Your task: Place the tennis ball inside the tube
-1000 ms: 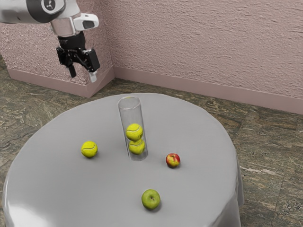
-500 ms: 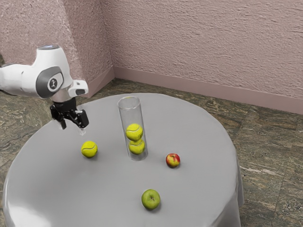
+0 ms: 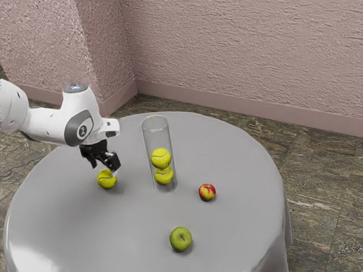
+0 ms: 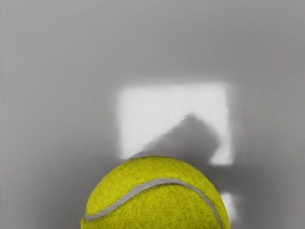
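Yellow-green tennis balls, two of them, sat one atop the other in the lower part of a clear, upright tube [image 3: 156,135] on a round table under a grey cloth [image 3: 130,226], while a third, the loose tennis ball [image 3: 106,181], lay outside it on the cloth. Seen in the exterior view, with the tube's base as the centre of a clock, the loose ball rested near nine o'clock, a red-and-yellow apple [image 3: 207,192] near three, and a green apple [image 3: 181,240] between five and six. Above the loose ball, the black gripper [image 3: 104,169] hung low with its two fingers parted, its grip not closed around the ball. Up close in the wrist view, the ball displayed its pale, curving seam beside a bright patch of light [image 4: 143,105] and a dark shadow [image 4: 193,140] on the cloth.
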`<state>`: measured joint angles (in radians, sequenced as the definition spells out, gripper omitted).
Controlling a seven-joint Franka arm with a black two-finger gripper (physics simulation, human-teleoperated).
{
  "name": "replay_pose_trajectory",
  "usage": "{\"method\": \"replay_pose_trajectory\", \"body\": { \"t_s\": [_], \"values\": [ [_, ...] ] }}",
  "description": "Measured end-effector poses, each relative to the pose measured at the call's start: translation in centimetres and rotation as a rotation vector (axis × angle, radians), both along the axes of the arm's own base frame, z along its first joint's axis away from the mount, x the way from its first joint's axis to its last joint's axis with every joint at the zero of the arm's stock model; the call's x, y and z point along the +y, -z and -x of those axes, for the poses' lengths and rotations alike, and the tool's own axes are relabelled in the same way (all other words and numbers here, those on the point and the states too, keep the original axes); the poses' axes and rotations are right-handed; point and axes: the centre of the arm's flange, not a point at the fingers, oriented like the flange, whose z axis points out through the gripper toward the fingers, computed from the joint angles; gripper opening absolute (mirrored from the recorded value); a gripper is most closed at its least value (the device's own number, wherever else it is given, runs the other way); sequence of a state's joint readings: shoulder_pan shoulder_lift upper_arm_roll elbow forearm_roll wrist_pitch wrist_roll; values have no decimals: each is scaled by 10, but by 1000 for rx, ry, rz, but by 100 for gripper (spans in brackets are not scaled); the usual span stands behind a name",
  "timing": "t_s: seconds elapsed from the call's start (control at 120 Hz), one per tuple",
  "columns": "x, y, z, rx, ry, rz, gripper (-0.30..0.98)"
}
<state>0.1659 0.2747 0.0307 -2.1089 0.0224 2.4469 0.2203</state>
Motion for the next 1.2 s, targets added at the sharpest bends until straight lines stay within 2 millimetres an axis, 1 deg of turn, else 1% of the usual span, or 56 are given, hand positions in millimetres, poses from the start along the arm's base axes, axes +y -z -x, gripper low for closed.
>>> {"method": "replay_pose_trajectory", "body": {
  "t_s": [0.15,0.233,0.35,0.533,0.6,0.7,0.75,0.8,0.833,0.858,0.925,0.967,1.05,1.083,1.108,1.2],
  "values": [
    [2,21,-1,13,10,0,68],
    [2,31,-1,17,17,1,64],
    [2,40,-2,18,25,0,56],
    [2,41,-4,9,35,-2,44],
    [2,36,-4,1,38,-3,42],
    [1,24,-5,-16,42,-7,38],
    [0,9,-5,-34,43,-10,35],
    [-3,-17,-6,-68,46,-15,34],
    [-7,-44,-6,-102,48,-20,33],
    [-11,-69,-5,-132,51,-24,32],
    [-23,-127,2,-195,58,-32,32],
    [-31,-156,5,-222,62,-35,32],
    [-46,-209,-2,-257,66,-38,32],
    [-52,-223,-6,-260,68,-36,33],
    [-57,-229,-9,-257,71,-34,33],
    [-75,-243,-23,-234,79,-23,33]
  ]
}}
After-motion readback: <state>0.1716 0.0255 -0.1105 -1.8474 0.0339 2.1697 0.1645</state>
